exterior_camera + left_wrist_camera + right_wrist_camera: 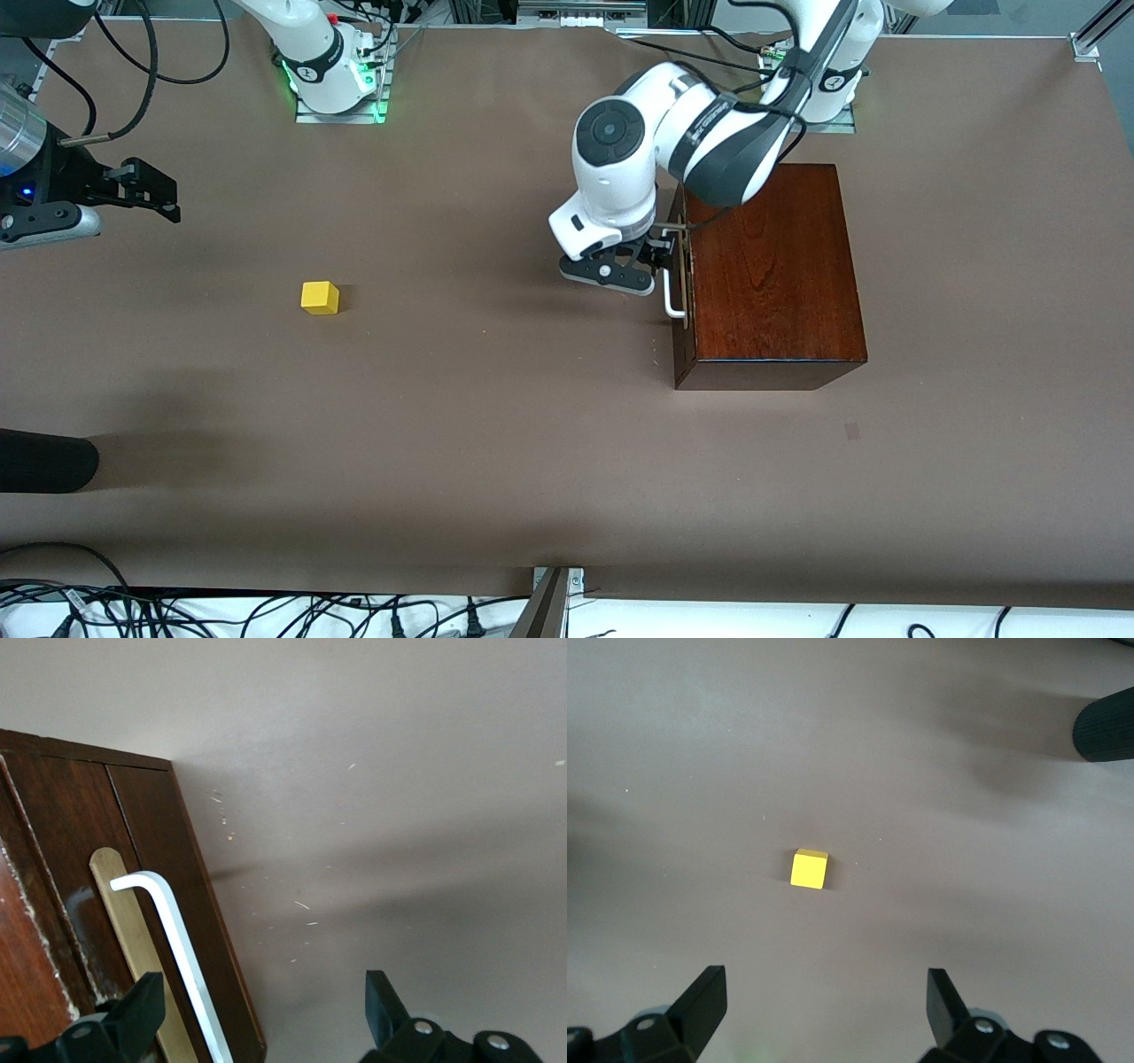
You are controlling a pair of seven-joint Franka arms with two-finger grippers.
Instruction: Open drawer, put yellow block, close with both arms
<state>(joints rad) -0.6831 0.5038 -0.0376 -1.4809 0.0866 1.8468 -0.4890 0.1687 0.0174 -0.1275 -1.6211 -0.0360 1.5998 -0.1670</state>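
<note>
White handle (675,285) of the shut drawer (680,292) sat between the left gripper's (660,257) spread fingers, ungripped. Yellow block (320,298) lay on the table (496,425); right gripper (146,190) waited open, empty.

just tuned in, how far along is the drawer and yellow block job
Nothing looks finished: the drawer sits flush in the mahogany box. In hand: the left gripper is at the white handle, fingers open, one on each side of the bar, not yet clamped. The right gripper waits open above the table; the yellow block lies untouched toward the right arm's end. Left: opening, loading, closing.
</note>
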